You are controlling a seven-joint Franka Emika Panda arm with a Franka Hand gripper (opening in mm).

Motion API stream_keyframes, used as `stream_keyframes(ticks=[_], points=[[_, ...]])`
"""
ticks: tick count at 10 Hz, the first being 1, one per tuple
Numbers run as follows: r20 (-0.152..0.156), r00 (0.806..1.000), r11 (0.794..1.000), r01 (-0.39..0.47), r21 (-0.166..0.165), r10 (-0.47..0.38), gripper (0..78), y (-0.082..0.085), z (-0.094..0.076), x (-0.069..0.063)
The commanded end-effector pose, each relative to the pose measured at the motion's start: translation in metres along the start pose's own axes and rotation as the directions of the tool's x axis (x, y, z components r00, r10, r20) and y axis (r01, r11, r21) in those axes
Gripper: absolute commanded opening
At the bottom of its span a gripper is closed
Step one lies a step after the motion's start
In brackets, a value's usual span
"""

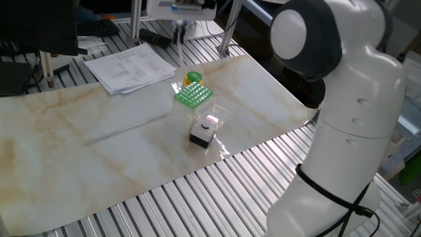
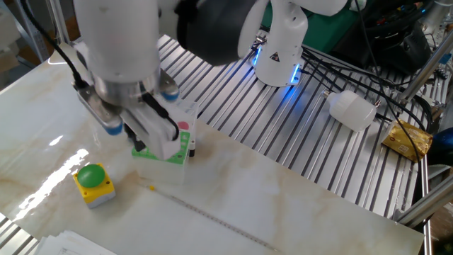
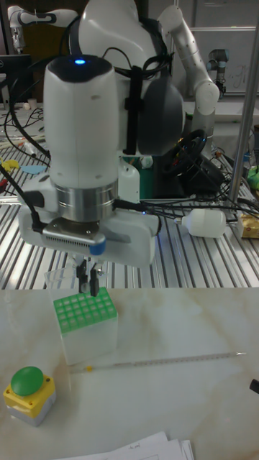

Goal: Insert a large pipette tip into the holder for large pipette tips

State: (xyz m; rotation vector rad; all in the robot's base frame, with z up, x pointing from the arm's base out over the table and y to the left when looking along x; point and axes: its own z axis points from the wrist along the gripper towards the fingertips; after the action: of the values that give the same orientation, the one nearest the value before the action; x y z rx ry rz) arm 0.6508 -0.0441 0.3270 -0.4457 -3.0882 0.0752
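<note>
Hovering high above the green holder, the gripper (image 3: 88, 275) seems pinched shut on something thin, perhaps the large pipette tip, though I cannot tell. Any sideways offset could jam it against the grid.

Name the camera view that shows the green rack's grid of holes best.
The tall fixed view: the green rack faces the camera, holes distinct, with the gripper high above it. One fixed view shows it small and distant; in the other fixed view the arm hides most of it.
</note>
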Motion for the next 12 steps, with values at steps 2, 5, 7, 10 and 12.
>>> stream_keyframes(ticks=[2,5,7,10,12], points=[[0.116,0.993,1.000,0.028,-0.013,-0.027,1.2,-0.015,-0.013,-0.011],[0.155,0.987,0.999,0.043,-0.007,-0.042,1.2,-0.018,-0.015,-0.012],[0.173,0.982,0.998,0.069,0.010,-0.069,1.2,-0.026,-0.018,-0.015],[0.179,0.979,0.995,0.094,0.019,-0.096,1.2,-0.035,-0.022,-0.021],[0.179,0.979,0.995,0.094,0.019,-0.096,1.2,-0.036,-0.022,-0.020]])
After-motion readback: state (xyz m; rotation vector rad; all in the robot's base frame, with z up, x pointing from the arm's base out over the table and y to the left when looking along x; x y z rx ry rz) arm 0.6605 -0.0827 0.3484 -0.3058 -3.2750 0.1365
